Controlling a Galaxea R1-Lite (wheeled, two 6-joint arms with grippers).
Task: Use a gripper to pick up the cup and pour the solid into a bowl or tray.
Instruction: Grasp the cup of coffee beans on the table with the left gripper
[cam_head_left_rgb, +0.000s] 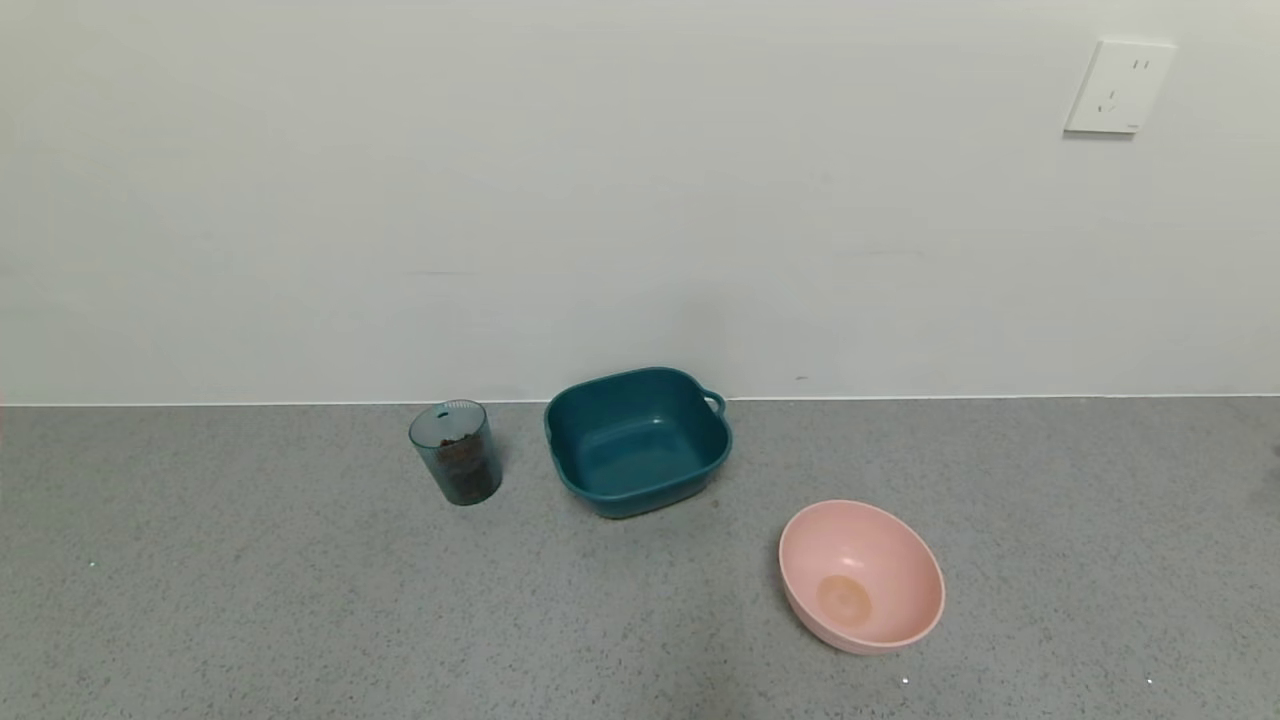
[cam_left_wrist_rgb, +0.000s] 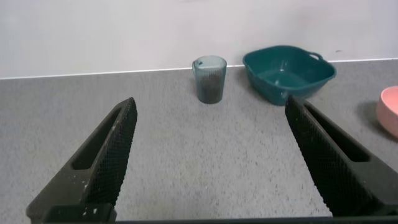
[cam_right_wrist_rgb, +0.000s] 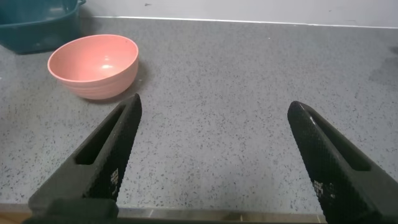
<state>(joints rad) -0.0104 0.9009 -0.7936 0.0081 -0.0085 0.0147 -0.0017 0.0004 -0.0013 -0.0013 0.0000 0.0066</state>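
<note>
Speckled grey stone bench runs up to a plain white wall, with a white socket plate high on the right. Near the wall stands the small translucent grey-blue plastic cup, upright, and through its side we can see the dark brown pellets heaped inside it. Just beside it, on the robot's right, sits the dark teal square plastic basin with rounded corners, its little loop handle pointing right; cup and basin are apart, not touching. Nearer the robot and further right lies the round pink plastic bowl, upright on its base. Neither arm shows from the head camera. From the left wrist camera, the left tool has its two black textured fingers spread wide over bare bench, holding nothing, with the cup and basin well ahead of it. Over on the right wrist camera, the right tool is likewise spread wide, grasping nothing, low over the bench, the pink bowl ahead and off to one side.
</note>
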